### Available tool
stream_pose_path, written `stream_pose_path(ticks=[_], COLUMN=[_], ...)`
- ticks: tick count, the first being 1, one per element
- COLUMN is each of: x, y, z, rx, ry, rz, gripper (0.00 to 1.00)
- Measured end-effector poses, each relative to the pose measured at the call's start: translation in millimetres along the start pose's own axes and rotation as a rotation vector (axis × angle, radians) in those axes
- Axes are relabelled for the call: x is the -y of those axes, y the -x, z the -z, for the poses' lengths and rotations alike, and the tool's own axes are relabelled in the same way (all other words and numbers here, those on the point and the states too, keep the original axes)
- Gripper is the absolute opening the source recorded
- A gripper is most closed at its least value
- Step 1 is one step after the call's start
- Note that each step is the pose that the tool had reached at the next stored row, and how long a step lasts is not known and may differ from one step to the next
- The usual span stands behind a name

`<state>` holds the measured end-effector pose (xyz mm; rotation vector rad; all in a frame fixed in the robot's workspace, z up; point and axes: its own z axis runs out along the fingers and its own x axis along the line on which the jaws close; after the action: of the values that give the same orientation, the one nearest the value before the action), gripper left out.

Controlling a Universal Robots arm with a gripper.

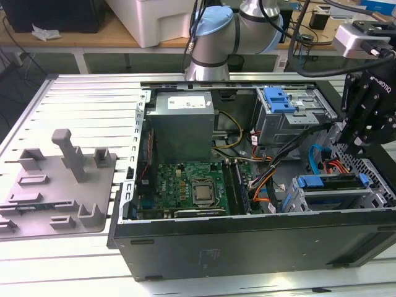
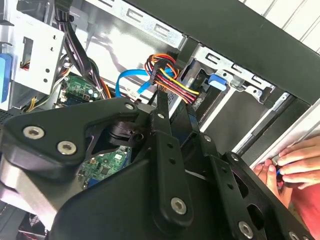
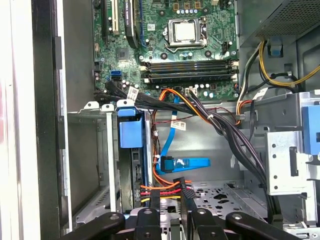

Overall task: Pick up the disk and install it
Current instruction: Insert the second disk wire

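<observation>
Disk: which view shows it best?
The exterior view: the disk sits in its cage with the blue frame's length visible. The first wrist view shows the disk edge-on; the second wrist view, a blue corner past cables.

Beneath my work lay a pale slatted tabletop [image 1: 80, 99], its ribs running across the frame. At upper left stood a wooden bench [image 1: 68, 38] bearing a black box [image 1: 52, 13] and a white container [image 1: 161, 21]. Even light fell throughout.
</observation>
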<state>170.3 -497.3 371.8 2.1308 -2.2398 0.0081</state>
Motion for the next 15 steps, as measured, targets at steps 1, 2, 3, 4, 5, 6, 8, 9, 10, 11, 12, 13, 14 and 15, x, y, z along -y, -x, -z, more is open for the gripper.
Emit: stream_pose_path(ticks=[1,2,3,4,5,6,8,9,10,11,12,13,14,15], x=[0.0,-0.1,-0.3,-0.5,-1.1,-4.6,-9.2,-10.8,-12.0,-12.9,-14.4,-15.5,-17.4,-18.5], y=[0.0,0.2,0.3,0.3,0.3,0.8,3.3,6.1,7.8,8.6,9.5,9.8,10.0,10.0], z=[0.0,-0.1,0.0,0.0,-0.1,-0.1,-0.2,-0.2,-0.1,-0.2,-0.2,-0.3,-0.5,-0.8], rx=[-0.0001,-0.003,-0.0125,-0.0178,-0.0248,-0.0324,-0.0352,-0.0391,-0.0432,-0.0463,-0.0514,-0.0548,-0.0597,-0.062], ry=[0.0,-0.0001,-0.0006,-0.0009,-0.0013,-0.0038,-0.0096,-0.011,-0.0118,-0.0122,-0.0129,-0.0133,-0.0138,-0.0141], rz=[0.0,0.0,0.0,-0.001,-0.001,-0.001,0.0,0.002,0.003,0.004,0.005,0.006,0.008,0.009], gripper=[0.31,0.31,0.31,0.31,0.31,0.31,0.31,0.31,0.31,0.31,0.31,0.31,0.31,0.31])
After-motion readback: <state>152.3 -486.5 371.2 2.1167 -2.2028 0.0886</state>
